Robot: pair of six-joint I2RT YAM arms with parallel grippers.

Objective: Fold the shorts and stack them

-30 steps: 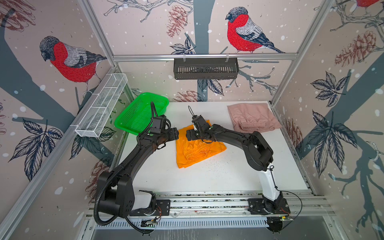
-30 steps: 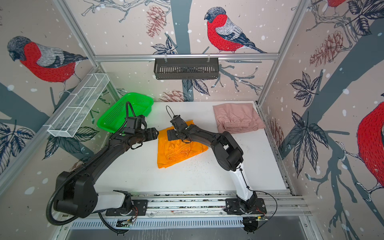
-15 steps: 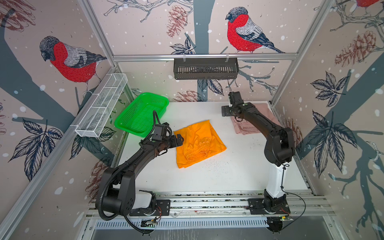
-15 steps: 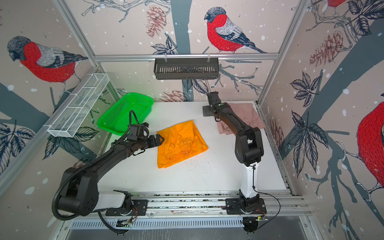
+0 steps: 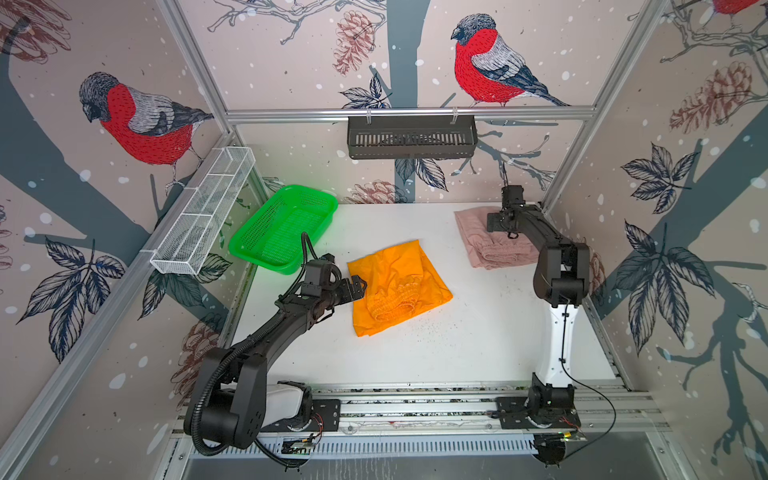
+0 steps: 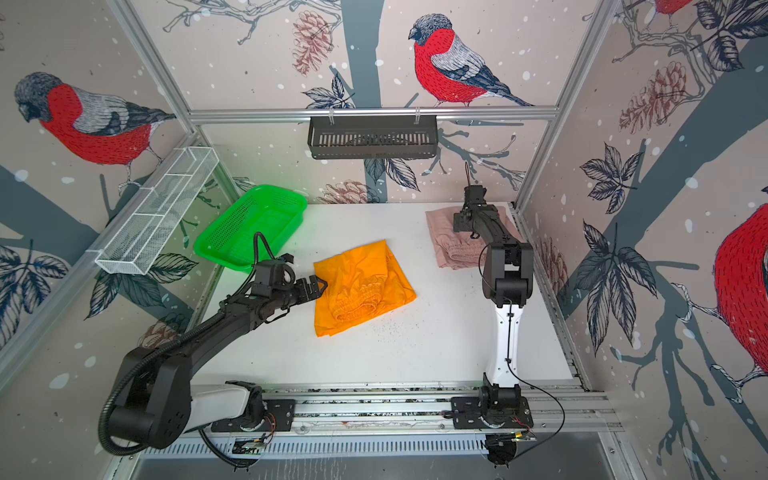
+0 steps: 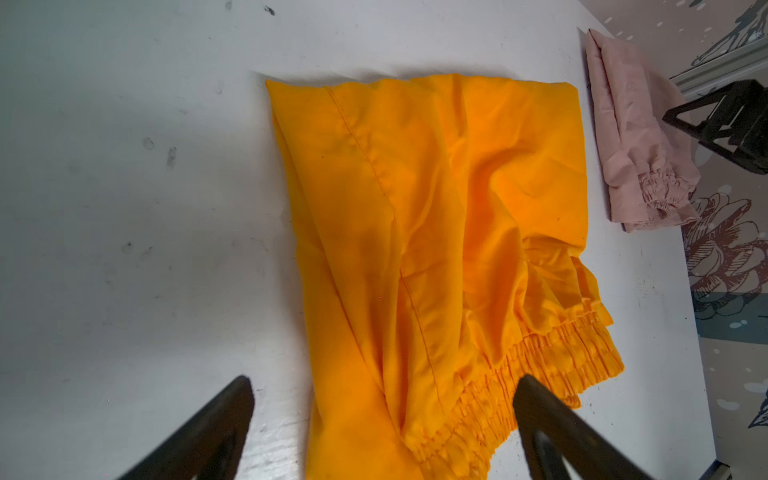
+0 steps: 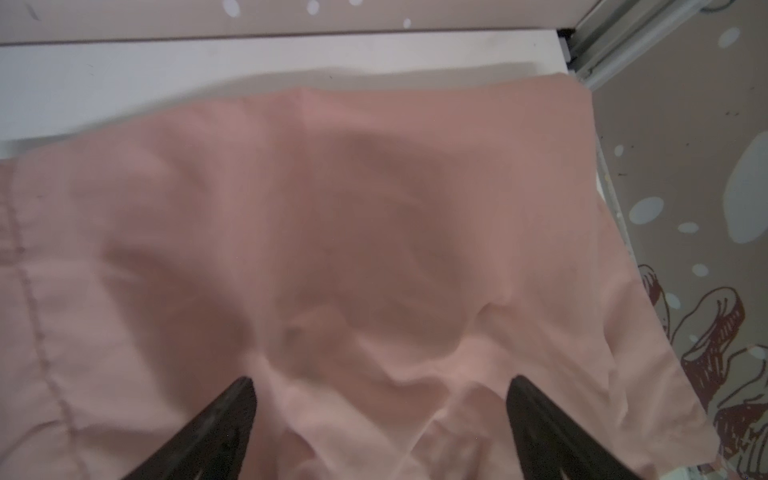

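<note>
The orange shorts (image 5: 397, 286) lie loosely folded mid-way across the surface (image 5: 457, 345). The pink shorts (image 5: 486, 245) lie folded at the far right corner, well apart. The left jaws stand wide and empty at the orange edge. The right jaws stand wide over the pink shorts. Risk: gripping only 1 layer would likely unfold the orange shorts in transfer.

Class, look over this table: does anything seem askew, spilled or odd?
The orange shorts lie at a slant, loosely folded, waistband poking out; dark specks are scattered on the table beside them.
</note>
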